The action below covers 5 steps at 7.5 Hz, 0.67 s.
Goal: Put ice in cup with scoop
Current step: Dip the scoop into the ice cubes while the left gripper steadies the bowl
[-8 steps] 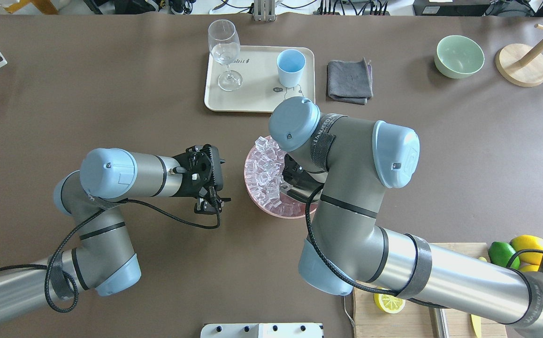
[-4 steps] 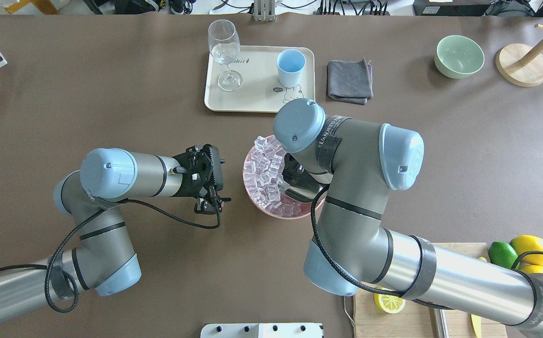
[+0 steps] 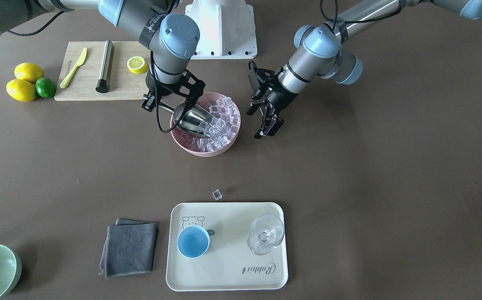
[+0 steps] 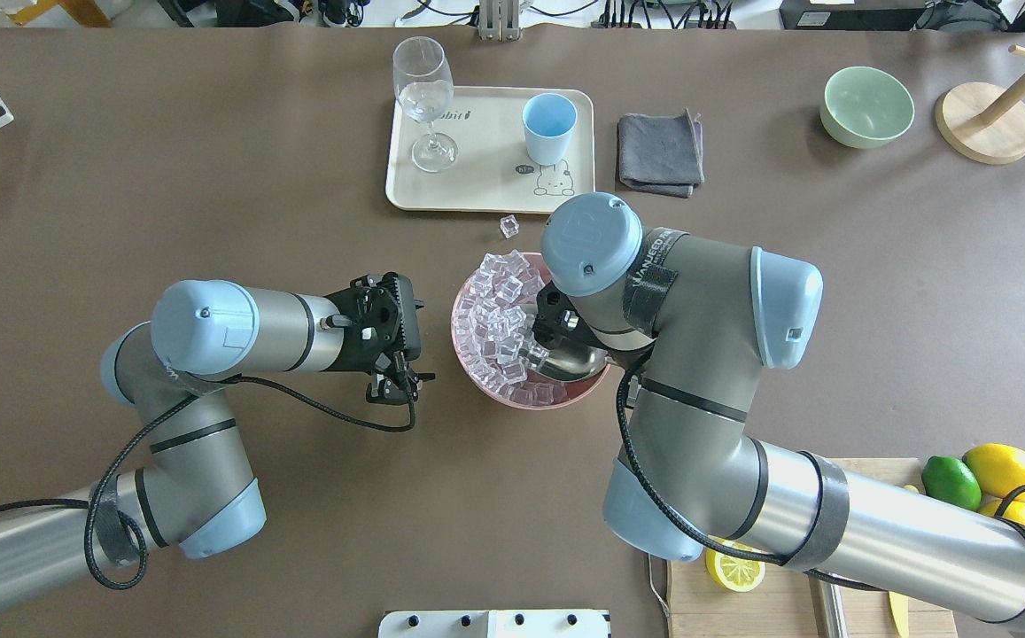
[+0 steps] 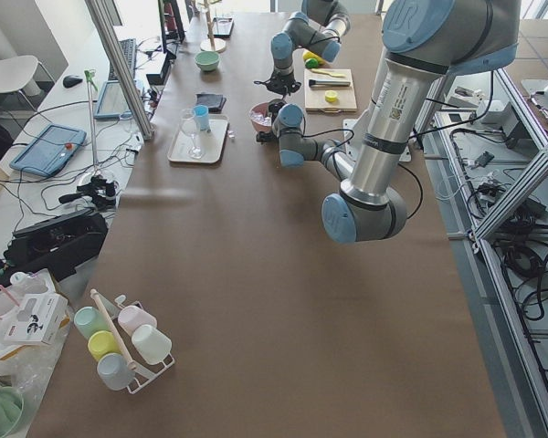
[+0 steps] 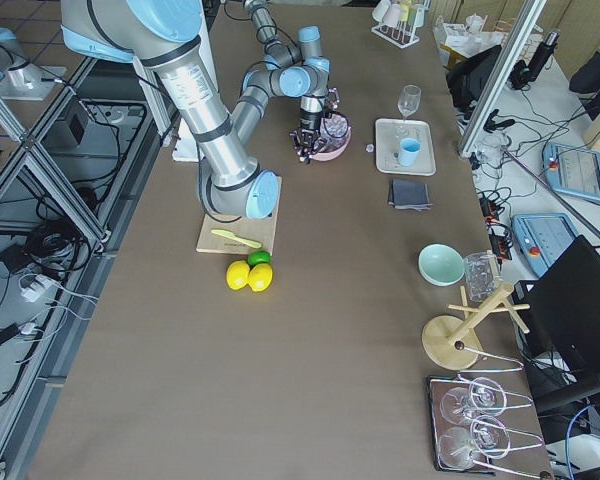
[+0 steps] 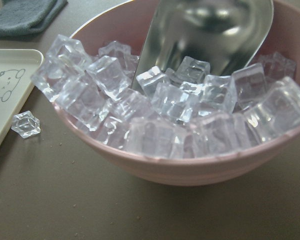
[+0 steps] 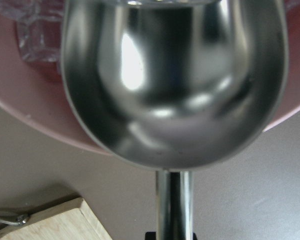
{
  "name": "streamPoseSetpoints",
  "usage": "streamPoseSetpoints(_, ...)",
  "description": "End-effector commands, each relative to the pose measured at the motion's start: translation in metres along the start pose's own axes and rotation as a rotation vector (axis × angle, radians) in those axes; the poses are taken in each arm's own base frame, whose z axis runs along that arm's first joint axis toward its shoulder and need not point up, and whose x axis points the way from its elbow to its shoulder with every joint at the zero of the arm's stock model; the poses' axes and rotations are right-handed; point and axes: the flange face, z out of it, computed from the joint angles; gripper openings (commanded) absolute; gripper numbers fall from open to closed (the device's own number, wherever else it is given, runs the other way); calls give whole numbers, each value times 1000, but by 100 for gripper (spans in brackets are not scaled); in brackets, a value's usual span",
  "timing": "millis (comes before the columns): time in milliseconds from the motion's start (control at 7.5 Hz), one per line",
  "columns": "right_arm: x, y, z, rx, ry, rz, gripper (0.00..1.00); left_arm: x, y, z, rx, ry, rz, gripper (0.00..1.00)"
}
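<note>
The right gripper is clenched on the thin rod handle of the scoop, whose trough points forward and down from it into the pink bowl; the ice is heaped just ahead of the scoop's mouth; the left gripper hangs released and empty beside the bowl; the cup stands on the tray, well beyond the bowl from both grippers; one stray cube lies between. The cubes look hard, light and slippery, so they probably slide off easily; the rigid handle seems the right place to hold.

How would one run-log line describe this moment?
right gripper: shut on scoop; scoop: mouth in ice, pink bowl; left gripper: open beside bowl; cup: empty, on tray; stray cube: on table
</note>
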Motion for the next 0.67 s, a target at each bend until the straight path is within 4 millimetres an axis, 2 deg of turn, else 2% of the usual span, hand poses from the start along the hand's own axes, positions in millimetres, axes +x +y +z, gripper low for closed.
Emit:
streamPoseSetpoints(0, 1, 11, 7, 54, 4, -8, 0, -1, 0, -1, 2, -2, 0, 98)
streamPoseSetpoints(267, -1, 12, 0, 72, 6, -13, 0, -1, -2, -1, 5, -2, 2, 98)
streamPoseSetpoints(533, 0, 16, 6, 122, 9, -11, 0, -2, -3, -3, 8, -5, 2, 98)
